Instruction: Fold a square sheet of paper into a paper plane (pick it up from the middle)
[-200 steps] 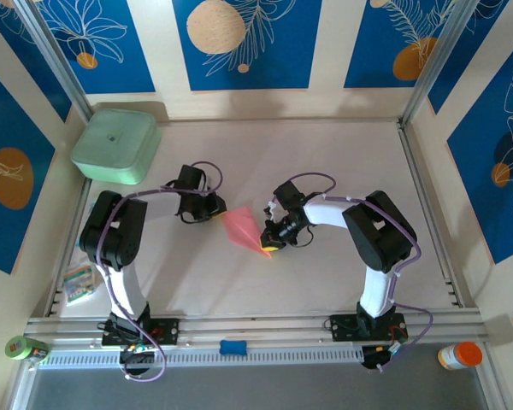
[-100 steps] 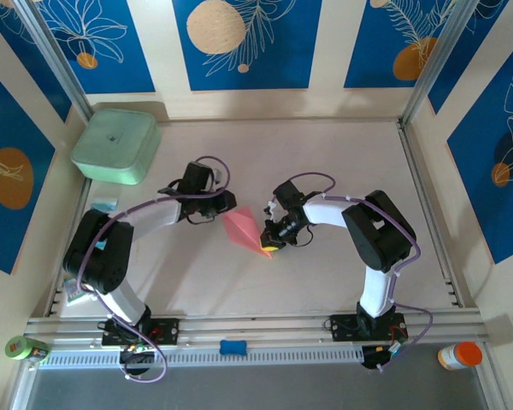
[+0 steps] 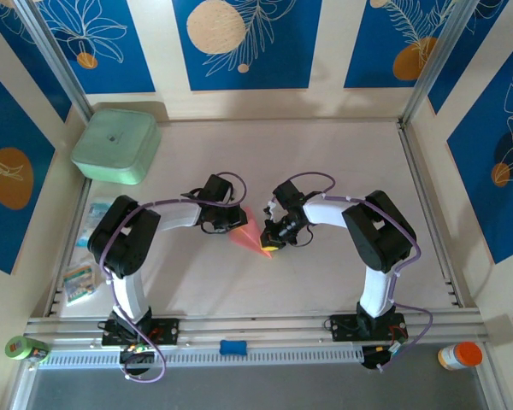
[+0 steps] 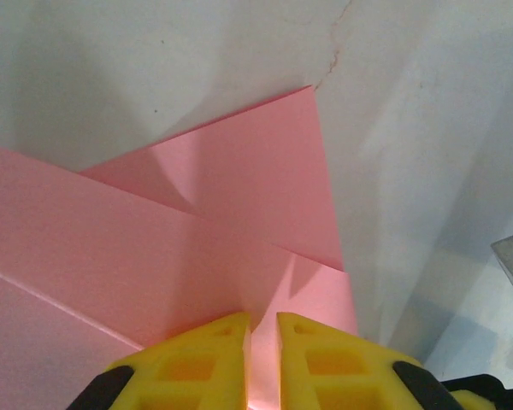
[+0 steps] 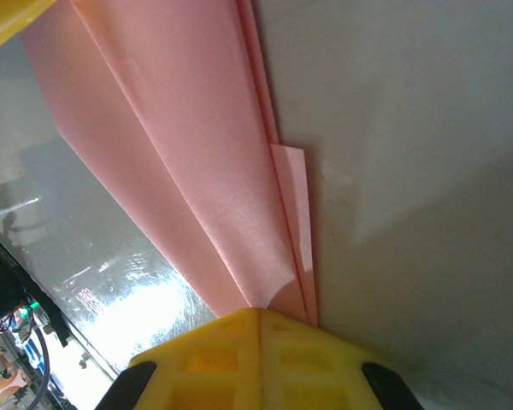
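Two sets of yellow fingers on one fold: the right gripper [image 5: 258, 312] is clamped on the narrow end of the square sheet of paper [image 5: 197, 171] — creased to a pink dart, flat on the table [image 3: 325, 154] at centre of the top view — while the left gripper [image 4: 261, 323] shows a slim gap with paper running into it; pinching or not, I cannot tell. Risk: opposed pulls could tear or skew the crease, or the left tips slide off. Both arms reach inward, elbows bent, wrists low and close.

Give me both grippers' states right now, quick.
Left gripper: jaws almost closed around the pink paper, slim gap showing; firm grip cannot be told.
Right gripper: closed, holding the pink paper.
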Tool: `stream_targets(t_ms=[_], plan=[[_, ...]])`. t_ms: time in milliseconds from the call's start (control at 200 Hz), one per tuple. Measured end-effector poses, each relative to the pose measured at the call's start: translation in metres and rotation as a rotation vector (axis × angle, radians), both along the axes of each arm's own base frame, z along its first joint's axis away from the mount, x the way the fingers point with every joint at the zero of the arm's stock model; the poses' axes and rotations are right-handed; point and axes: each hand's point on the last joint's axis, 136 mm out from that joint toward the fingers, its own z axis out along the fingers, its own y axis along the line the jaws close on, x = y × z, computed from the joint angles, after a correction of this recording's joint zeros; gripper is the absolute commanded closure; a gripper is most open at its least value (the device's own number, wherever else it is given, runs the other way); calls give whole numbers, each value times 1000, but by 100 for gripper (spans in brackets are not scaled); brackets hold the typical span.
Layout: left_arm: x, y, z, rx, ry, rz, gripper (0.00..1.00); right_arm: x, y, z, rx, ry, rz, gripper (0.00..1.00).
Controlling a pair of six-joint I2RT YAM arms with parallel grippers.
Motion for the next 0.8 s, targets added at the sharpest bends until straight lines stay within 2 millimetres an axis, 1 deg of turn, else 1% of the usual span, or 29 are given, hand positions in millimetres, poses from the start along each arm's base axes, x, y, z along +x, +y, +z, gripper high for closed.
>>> stream_targets(t_ms=[60, 135, 255, 405, 520, 690, 800], plan=[[-1, 2, -1, 10, 8, 6, 85, 1, 0, 3, 1, -8, -1, 100], [-2, 4, -3, 22, 16, 10, 85, 4, 2, 11, 19, -35, -2, 100], [-2, 6, -4, 33, 21, 14, 86, 16, 11, 25, 67, -85, -13, 100], [-2, 7, -5, 40, 22, 17, 86, 30, 21, 33, 85, -118, -14, 100], [-2, 7, -6, 45, 28, 17, 86, 32, 27, 27, 73, -115, -2, 100], [-2, 8, -6, 53, 27, 20, 87, 21, 26, 10, 29, -70, 16, 100], [-2, 8, -7, 59, 27, 22, 88, 12, 19, 0, 5, -48, 18, 100]])
